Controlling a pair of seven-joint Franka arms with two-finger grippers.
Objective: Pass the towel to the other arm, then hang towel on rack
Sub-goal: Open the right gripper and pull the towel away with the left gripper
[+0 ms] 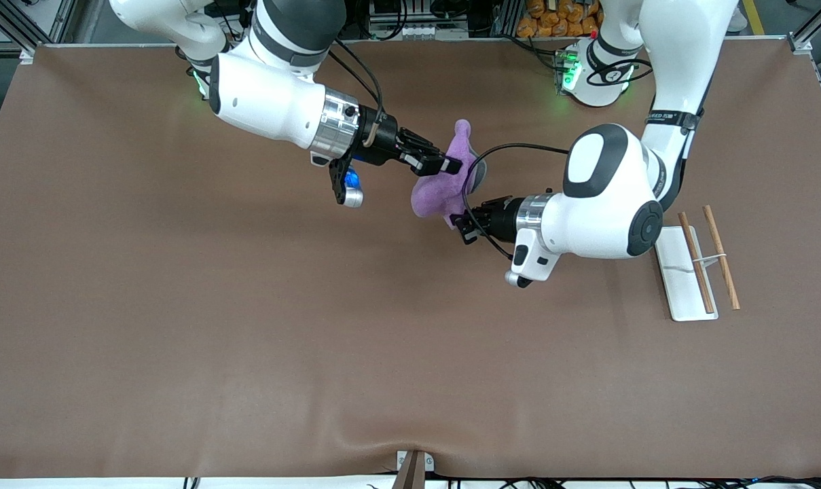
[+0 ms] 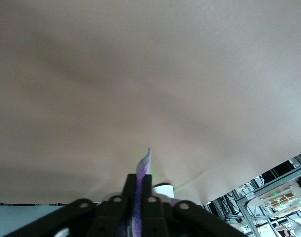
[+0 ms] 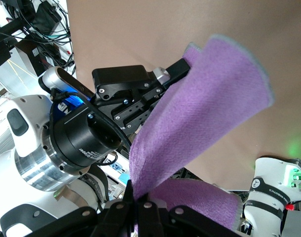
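Both end effectors pinch the towel [image 1: 439, 190] over the bench [image 1: 179, 326]. Right end effector [image 1: 451, 165] grips its middle, left end effector [image 1: 460, 221] its lower corner. The rack [image 1: 695, 265] stands toward the left arm's end.

White arm shells, silver wrist rings, black cables, black jaws

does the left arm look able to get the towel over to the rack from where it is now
Probably yes, once the right gripper lets go. The left gripper is shut on the towel, and the rack stands at the left arm's end of the table, with bare table around it. Right now both grippers clamp the towel.
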